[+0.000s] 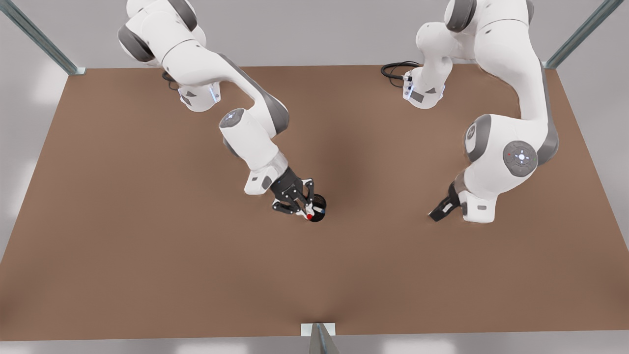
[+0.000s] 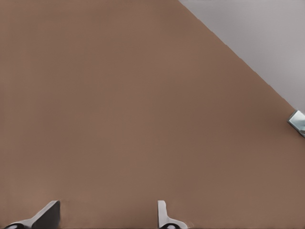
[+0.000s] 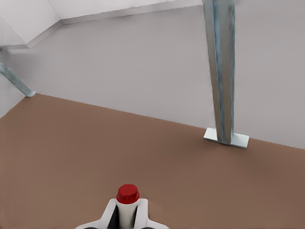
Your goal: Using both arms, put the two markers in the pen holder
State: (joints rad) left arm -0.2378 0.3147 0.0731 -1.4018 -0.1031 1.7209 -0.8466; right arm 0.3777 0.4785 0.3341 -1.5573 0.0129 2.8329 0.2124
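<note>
In the front view, my right gripper (image 1: 300,206) is the one on the front view's left. It is shut on the red-capped marker (image 1: 309,216) directly over the black pen holder (image 1: 322,201). The right wrist view shows that marker's red end (image 3: 127,193) sticking out between the white fingertips (image 3: 108,215). A small blue spot (image 1: 322,210) shows inside the holder's rim; it looks like the blue-capped marker's end, with the rest hidden. My left gripper (image 1: 441,210) hangs on the front view's right, away from the holder. It (image 2: 105,217) is open over bare table with nothing in it.
The brown table (image 1: 147,246) spreads under both arms. Metal frame posts stand at its corners (image 1: 73,69) and at the middle of the near edge (image 1: 318,332); one of them (image 3: 221,71) shows in the right wrist view. A black cable (image 1: 395,69) lies by one arm base.
</note>
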